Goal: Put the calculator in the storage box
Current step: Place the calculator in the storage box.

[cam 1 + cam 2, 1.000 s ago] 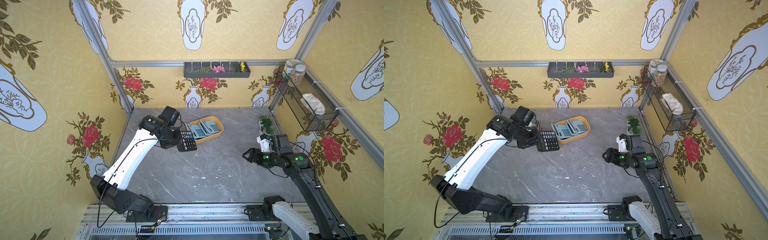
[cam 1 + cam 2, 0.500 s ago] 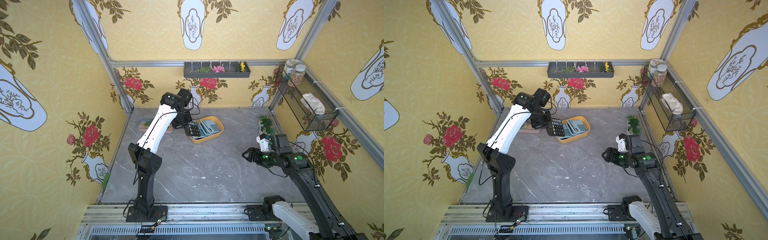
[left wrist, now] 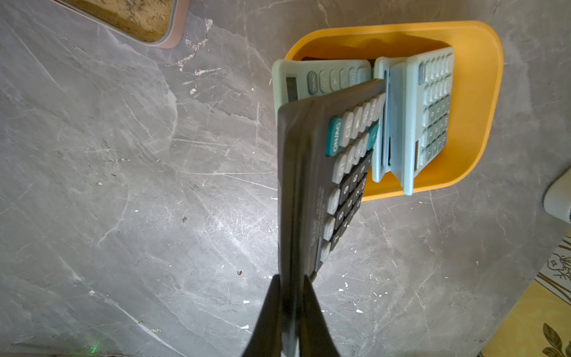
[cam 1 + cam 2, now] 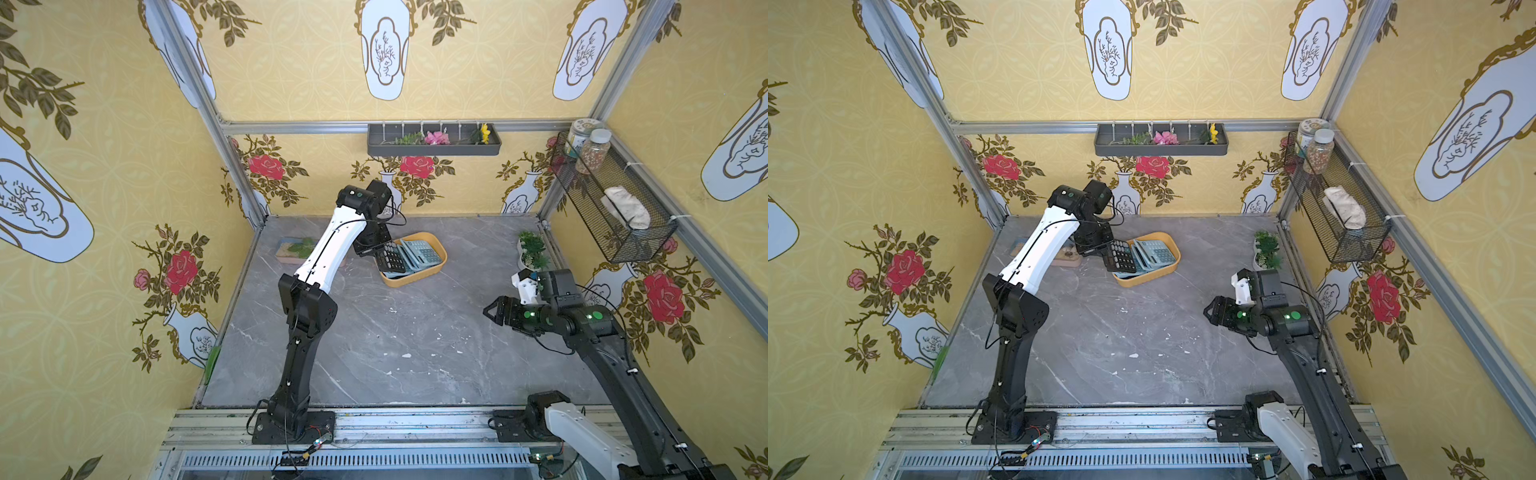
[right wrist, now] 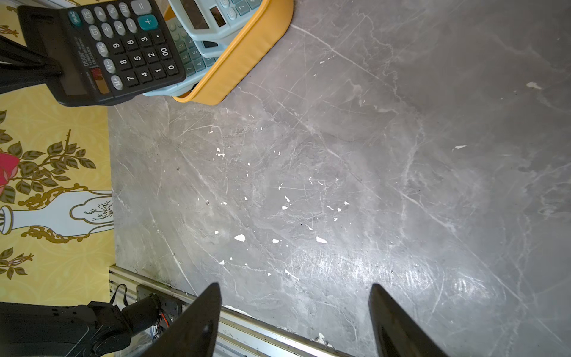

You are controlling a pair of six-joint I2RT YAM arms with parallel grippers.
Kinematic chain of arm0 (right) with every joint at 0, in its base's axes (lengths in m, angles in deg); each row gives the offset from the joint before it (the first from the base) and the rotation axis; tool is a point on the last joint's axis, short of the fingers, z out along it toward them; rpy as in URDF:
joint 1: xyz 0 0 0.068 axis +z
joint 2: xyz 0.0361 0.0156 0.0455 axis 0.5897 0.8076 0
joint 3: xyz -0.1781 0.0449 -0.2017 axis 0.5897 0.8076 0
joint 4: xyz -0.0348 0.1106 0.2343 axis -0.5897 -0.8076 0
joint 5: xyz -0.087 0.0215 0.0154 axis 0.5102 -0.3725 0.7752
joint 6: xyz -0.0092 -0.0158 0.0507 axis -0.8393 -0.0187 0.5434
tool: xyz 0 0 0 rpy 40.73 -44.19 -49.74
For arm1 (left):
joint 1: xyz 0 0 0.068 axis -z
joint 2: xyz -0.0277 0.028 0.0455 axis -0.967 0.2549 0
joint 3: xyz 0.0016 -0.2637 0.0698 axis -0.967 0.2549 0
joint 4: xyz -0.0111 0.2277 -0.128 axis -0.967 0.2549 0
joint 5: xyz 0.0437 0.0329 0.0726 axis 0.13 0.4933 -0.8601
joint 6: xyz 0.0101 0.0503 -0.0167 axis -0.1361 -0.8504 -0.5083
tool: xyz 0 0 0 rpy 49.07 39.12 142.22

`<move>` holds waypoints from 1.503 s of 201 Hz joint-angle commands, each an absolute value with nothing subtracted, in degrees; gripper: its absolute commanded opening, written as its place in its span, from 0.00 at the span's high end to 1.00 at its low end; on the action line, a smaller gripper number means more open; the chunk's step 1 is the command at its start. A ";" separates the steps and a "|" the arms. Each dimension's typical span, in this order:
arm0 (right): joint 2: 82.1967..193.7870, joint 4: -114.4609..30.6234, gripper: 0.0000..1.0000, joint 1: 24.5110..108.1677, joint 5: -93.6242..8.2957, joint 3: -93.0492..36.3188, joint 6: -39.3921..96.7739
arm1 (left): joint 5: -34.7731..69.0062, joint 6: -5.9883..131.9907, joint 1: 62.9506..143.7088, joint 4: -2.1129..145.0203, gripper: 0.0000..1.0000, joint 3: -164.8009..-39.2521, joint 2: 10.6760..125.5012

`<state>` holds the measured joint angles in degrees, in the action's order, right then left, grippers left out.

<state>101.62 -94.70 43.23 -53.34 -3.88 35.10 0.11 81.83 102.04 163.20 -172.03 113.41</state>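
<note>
Black calculator (image 4: 390,258), grey and black keys plus 2 teal, clamped at the display end in the left gripper (image 3: 292,282). Tilted steeply, key end over the left side of the storage box (image 4: 443,261). Orange-yellow, shallow, round-cornered, thick-rimmed; flat at back centre, crowded with pale blue calculators (image 3: 429,108), some leaning.

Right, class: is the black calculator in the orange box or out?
Out: left gripper holds the black calculator tilted over the box rim, above pale calculators inside.

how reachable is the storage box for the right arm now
Probably yes: bare tabletop lies between the open right pincer and the storage box; the calculator in the left pincer crowds one end.
</note>
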 commanded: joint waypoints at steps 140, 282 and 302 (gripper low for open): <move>101.33 -92.57 0.24 43.26 -53.96 -2.15 34.45 | 1.11 83.60 101.72 165.91 0.95 -175.66 119.73; 102.39 -92.52 0.23 43.17 -53.71 -3.23 33.81 | -0.65 83.56 101.66 164.21 0.49 -177.10 116.92; 102.55 -92.94 0.22 43.17 -53.27 -3.72 33.46 | -3.30 82.76 101.61 164.07 0.44 -175.33 110.96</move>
<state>102.36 -93.74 43.16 -53.78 -2.83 34.66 0.09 83.76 101.64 163.12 -176.95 115.83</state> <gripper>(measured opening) 0.773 0.532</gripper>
